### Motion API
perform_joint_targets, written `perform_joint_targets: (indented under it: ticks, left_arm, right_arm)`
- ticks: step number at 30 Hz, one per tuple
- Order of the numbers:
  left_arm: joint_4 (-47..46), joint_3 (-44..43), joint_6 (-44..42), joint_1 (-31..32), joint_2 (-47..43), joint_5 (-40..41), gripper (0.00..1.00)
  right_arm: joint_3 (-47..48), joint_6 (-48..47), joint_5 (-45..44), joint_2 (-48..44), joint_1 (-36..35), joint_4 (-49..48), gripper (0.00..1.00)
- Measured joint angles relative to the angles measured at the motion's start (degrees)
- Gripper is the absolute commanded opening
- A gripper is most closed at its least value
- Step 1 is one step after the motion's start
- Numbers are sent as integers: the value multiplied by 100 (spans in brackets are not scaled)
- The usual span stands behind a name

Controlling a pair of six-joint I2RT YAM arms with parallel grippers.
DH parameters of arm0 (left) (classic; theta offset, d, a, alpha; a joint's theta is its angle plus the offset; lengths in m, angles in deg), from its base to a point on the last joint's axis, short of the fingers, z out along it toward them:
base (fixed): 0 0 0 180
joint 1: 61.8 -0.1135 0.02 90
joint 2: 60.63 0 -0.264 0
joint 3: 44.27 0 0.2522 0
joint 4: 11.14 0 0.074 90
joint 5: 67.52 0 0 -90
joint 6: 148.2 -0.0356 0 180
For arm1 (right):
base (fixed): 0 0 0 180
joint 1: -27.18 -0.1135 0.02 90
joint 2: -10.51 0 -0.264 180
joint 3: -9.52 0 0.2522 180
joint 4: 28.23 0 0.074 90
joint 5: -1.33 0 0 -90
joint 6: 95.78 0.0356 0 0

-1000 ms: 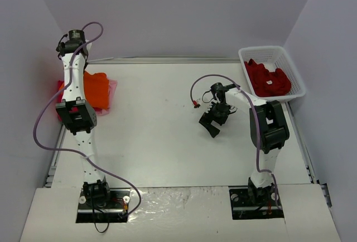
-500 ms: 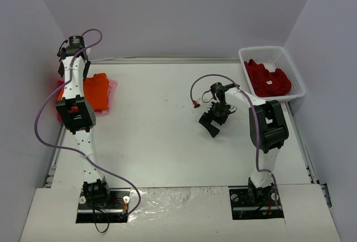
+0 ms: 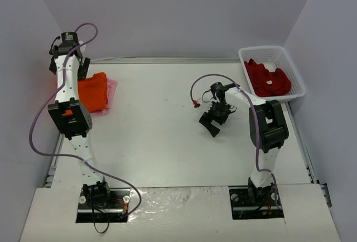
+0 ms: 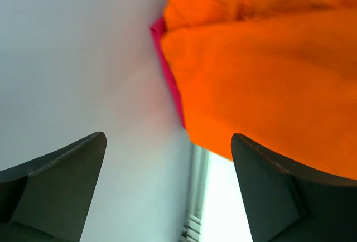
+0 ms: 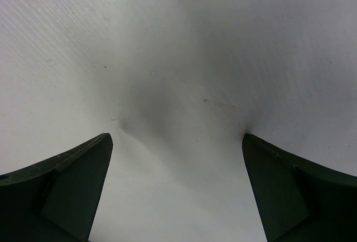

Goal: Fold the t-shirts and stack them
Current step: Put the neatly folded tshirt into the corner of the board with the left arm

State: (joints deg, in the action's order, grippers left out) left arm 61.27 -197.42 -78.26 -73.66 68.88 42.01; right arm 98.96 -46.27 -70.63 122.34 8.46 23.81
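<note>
**Top external view.** The orange t-shirt (image 3: 93, 90) lies folded at the far left edge of the desk (image 3: 162, 141). It rests on a pale pink t-shirt (image 3: 112, 90), whose edge shows along its right side. The left arm (image 3: 69, 118) stands upright just beside this stack, with its wrist raised above the stack's far end. The dark red t-shirts (image 3: 268, 79) are heaped, unfolded, in the white lattice basket (image 3: 297, 70) at the far right corner. The right gripper (image 3: 210, 127) hangs low over the middle of the desk, well apart from both the basket and the stack. Its jaws are spread and nothing is between them.

**Left wrist view.** The left gripper (image 4: 168, 137) is wide open and holds nothing. The orange t-shirt (image 4: 268, 74) fills the upper right of the view beyond the fingertips. A magenta-pink t-shirt (image 4: 169, 80) shows as a narrow strip under its left edge. The grey wall (image 4: 72, 58) is to the left.

**Right wrist view.** The right gripper (image 5: 177, 137) is fully spread over the bare white desk (image 5: 184, 47). No cloth lies between or near the fingers (image 5: 72, 180).
</note>
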Motion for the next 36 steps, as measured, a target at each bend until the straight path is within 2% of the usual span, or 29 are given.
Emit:
perform_joint_targets:
  ticks: [2,7,11,16,21,24,29,36]
  left_arm:
    - [-7,601,136,0,-614,-455,94]
    - [-444,2898,603,44,-2791,-1845,94]
    - [-997,4223,850,328,-4096,-2420,94]
    - [-1882,5788,1023,890,-5106,-2594,94]
    - [-2813,7130,1228,986,-5615,-2833,94]
    - [-3108,7659,1305,986,-5842,-2889,94]
    - [-3504,8059,1338,962,-6199,-3104,94]
    - [-3724,8102,1346,793,-6417,-3368,94]
  right_arm:
    - [-22,2,0,-35,4,-22,100]
    - [-39,70,105,-144,140,-92,100]
    - [9,188,236,-614,229,-107,100]
    - [173,444,146,-1665,236,-278,100]
    - [149,949,-142,-2752,273,-645,100]
    - [28,1349,-334,-3386,431,-1021,100]
    - [-487,1823,-442,-4120,1088,-1580,100]
    - [-946,2221,299,-4162,2323,-1971,100]
